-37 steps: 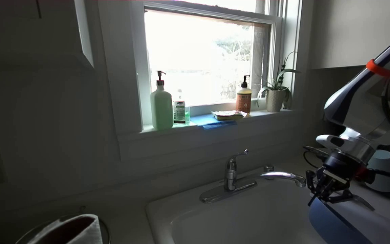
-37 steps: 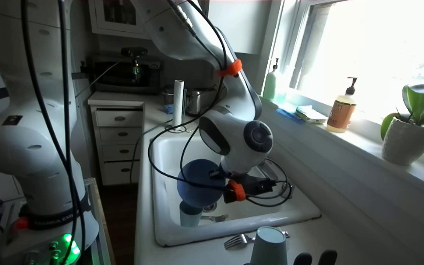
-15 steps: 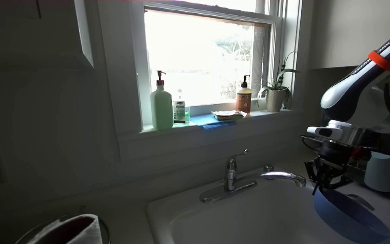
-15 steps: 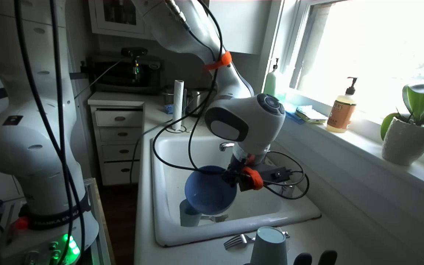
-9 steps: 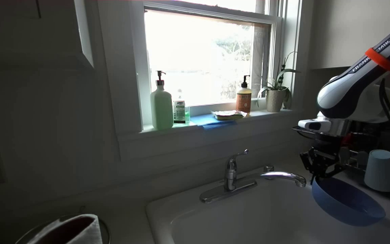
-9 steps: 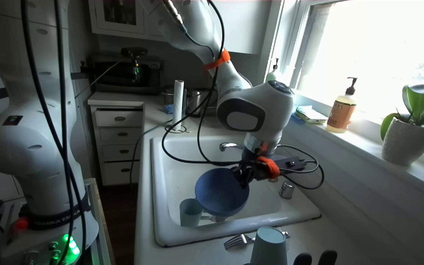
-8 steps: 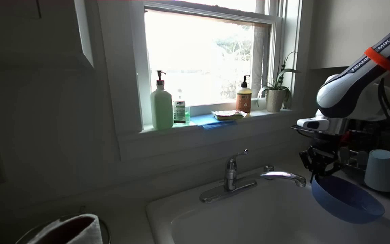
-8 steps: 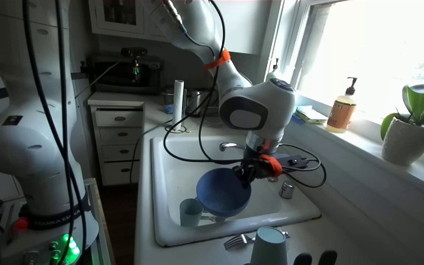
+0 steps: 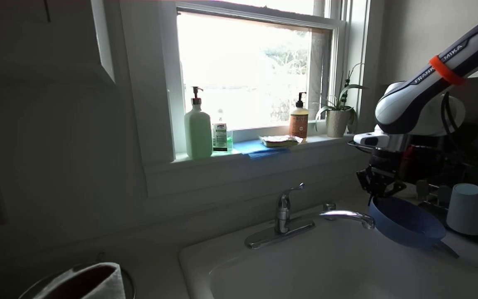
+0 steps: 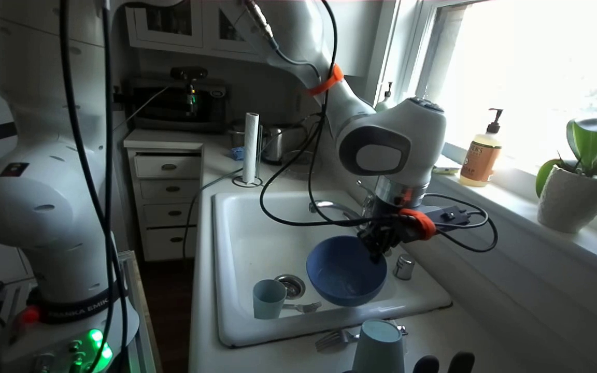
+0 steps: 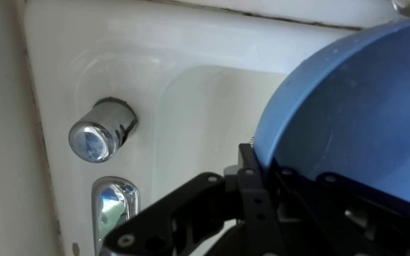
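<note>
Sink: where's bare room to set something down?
In an exterior view, bare basin floor lies between drain, faucet spout and the rim nearest the white roll. The opposite end is crowded: cup and fork by the drain, and the blue bowl in the pincer.

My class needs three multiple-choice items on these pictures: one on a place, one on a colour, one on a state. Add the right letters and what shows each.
1. Where does the orange-labelled soap bottle stand?
A. On the windowsill
B. In the sink
C. In a drawer

2. What colour is the bowl?
A. Red
B. White
C. Blue

3. How do the jaws stand?
A. Open, touching nothing
B. Shut on the bowl
C. Shut on the faucet

Right letters:
1: A, as both exterior views show the bottle upright on that ledge.
2: C, as its inside and outside look blue in the wrist view.
3: B, as its rim runs between the jaws in the wrist view.
</note>
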`<state>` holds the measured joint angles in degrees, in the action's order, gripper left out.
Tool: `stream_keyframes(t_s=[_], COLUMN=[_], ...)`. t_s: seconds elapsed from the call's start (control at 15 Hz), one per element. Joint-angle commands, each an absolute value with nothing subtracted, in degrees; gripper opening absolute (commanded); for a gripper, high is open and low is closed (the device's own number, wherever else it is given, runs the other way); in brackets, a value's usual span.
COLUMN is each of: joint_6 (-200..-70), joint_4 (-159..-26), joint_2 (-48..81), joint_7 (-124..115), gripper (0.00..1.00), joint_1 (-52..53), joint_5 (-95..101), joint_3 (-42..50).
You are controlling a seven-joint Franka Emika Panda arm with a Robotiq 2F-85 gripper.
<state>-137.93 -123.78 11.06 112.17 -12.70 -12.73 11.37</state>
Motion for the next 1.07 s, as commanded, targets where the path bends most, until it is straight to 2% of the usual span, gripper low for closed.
stream_keyframes(t_s=[0.0, 0.13, 1.0], joint_6=[-137.86, -137.87, -130.58], joint_4=[-123.39, -123.23, -103.48], joint_2=[11.33, 11.62, 24.79], joint_7=[111.76, 111.75, 101.30], gripper=[0.05, 0.01, 0.01], joint_1=[-14.11, -14.14, -21.52], joint_5=[-12.22, -12.20, -11.25], joint_3=[10.02, 9.95, 11.83])
